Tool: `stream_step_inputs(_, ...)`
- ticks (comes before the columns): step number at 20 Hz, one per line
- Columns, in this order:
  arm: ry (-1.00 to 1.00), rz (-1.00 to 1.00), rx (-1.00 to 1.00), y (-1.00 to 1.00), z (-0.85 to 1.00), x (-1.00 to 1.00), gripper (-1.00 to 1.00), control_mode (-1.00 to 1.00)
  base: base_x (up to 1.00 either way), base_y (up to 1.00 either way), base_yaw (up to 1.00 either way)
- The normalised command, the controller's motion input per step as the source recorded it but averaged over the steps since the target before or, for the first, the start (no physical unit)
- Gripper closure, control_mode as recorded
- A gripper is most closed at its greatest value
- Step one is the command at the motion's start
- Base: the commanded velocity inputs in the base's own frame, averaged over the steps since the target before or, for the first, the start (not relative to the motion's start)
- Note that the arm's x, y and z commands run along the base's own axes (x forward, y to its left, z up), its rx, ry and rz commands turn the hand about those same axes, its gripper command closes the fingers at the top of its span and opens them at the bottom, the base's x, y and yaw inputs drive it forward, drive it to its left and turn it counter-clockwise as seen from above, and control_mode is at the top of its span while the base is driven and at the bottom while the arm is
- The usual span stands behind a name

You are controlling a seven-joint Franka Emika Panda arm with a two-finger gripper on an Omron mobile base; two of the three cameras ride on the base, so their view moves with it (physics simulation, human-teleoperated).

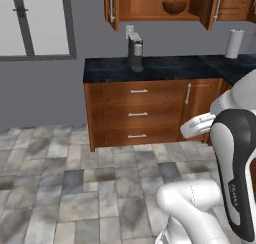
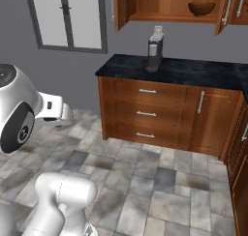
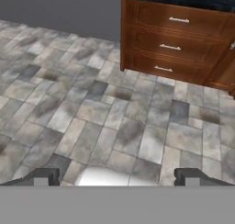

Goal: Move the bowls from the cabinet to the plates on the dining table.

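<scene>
Above the grey stone-tile floor (image 1: 75,188) and black-topped counter (image 2: 193,70), the wooden wall cabinet (image 1: 145,3) stands open with a reddish-brown bowl (image 2: 202,8) on its shelf, while the gripper (image 3: 117,176) hangs over the tiles, fingers wide apart and empty.

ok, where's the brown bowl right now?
The reddish-brown bowl sits on the open wall cabinet's shelf, above the black counter, right of the coffee machine.

Glossy reddish-brown bowl (image 1: 174,7) sits on the shelf in the reddish-brown wooden wall cabinet (image 1: 150,3), at 12 o'clock; dark countertop appliance (image 1: 135,52) on the black marble counter (image 1: 160,68) below; three-drawer wooden base unit (image 1: 135,113) beneath the counter.
</scene>
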Motion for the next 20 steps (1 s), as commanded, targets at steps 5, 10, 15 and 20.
stream_step_inputs(5,0.00,0.00,0.00,0.00,0.00,0.00,-1.00,1.00,0.63,-0.62,-0.12)
stream_step_inputs(10,0.00,0.00,0.00,0.00,0.00,0.00,-1.00,1.00,0.60,-0.51,-0.08)
stream_step_inputs(15,0.00,0.00,0.00,0.00,0.00,0.00,-1.00,1.00,0.71,-0.26,-0.05)
stream_step_inputs(20,0.00,0.00,0.00,0.00,0.00,0.00,-1.00,1.00,0.94,-0.19,-0.03)
